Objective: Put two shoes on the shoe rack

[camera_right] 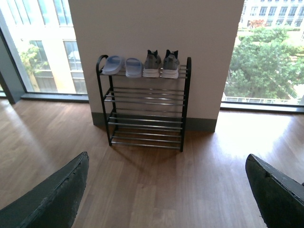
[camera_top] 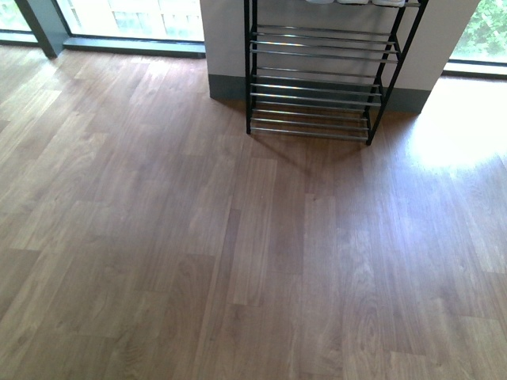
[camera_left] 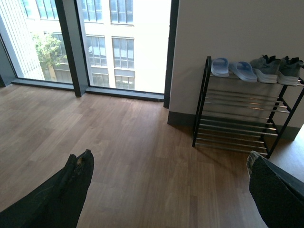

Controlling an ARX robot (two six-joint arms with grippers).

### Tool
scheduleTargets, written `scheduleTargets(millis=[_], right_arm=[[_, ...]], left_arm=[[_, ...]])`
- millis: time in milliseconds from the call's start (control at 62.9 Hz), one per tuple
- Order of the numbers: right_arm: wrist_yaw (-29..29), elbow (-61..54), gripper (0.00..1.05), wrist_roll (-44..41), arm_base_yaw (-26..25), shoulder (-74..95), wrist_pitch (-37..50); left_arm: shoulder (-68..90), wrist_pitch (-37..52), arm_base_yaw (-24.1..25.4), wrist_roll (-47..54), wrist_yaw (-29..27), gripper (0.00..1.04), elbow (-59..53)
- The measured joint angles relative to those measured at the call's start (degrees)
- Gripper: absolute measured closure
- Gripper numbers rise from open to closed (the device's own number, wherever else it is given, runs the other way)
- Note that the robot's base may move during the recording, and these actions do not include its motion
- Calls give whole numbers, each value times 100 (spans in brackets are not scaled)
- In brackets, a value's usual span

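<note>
1. The wooden floor (camera_top: 238,253) takes up most of every view, laid in long brown planks, with a bright patch of daylight on it near the right-hand window.
2. Tall windows (camera_left: 118,42) with dark frames stand on either side of a white wall section (camera_right: 156,28); buildings and green trees show outside.
3. The shoe rack (camera_right: 145,111) stands against that white wall, its black frame carrying several tiers of thin chrome bars. In the front view only its lower tiers (camera_top: 313,87) show, and those tiers hold nothing.
4. The two shoes (camera_right: 161,64), grey sneakers with white soles, sit side by side on the top tier, at the rack's right half as the right wrist view shows it, heels toward the camera. In the left wrist view they (camera_left: 275,69) are at the far end of the same tier.
5. A pair of pale blue slippers (camera_right: 121,65) lies on the same top tier, just beside the sneakers and toward the other end.
6. The left gripper (camera_left: 168,190) is spread wide, its dark fingers (camera_left: 61,194) at the edges of the view with only floor between them, grasping nothing.
7. The right gripper (camera_right: 168,190) is likewise spread apart and bare, well away from the rack.
</note>
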Motion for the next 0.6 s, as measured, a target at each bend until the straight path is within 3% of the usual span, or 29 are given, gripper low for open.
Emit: scheduleTargets(millis=[604], right_arm=[[4, 0, 9, 0, 0, -7, 0]], left_arm=[[0, 0, 0, 0, 4, 9, 0]])
